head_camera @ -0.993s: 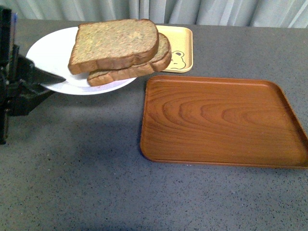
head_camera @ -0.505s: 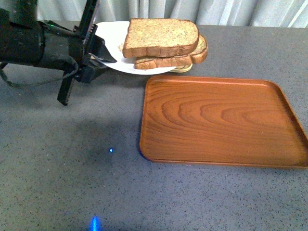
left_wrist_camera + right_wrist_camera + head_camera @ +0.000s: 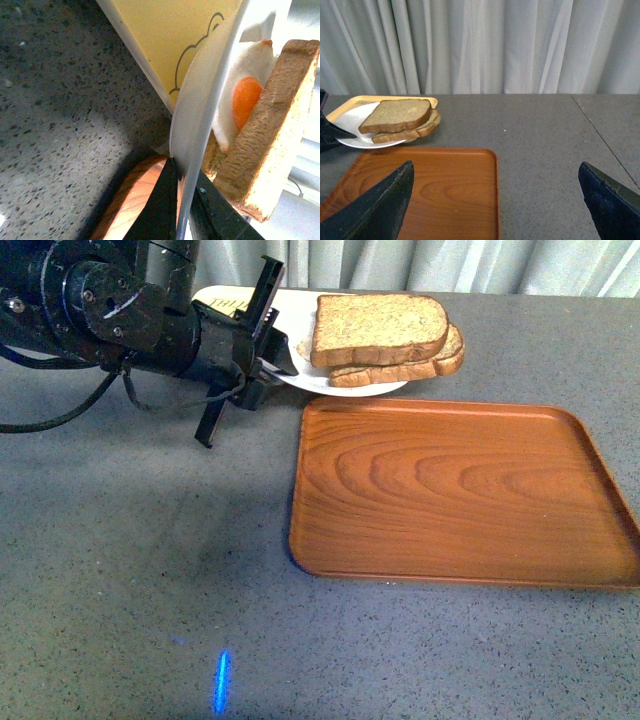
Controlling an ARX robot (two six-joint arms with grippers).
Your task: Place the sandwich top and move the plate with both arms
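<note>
Grey tabletop [image 3: 120, 570], L tool [image 3: 283, 367] pinching plate [image 3: 300, 315], plate now further right, R tool [image 3: 495, 167] spread wide

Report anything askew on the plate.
The top slice sits shifted off the bottom slice, and both overhang the plate rim opposite the left pincer.

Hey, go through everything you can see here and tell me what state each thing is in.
plate: clamped at its rim, apparently lifted off the table.
sandwich top: in place, topping the stack.
fried egg: sandwiched between the two slices.
bottom slice: lying on the plate.
wooden tray: empty.
yellow bear tray: partly hidden behind the plate.
left gripper: shut on the plate's rim.
right gripper: open, holding nothing.
</note>
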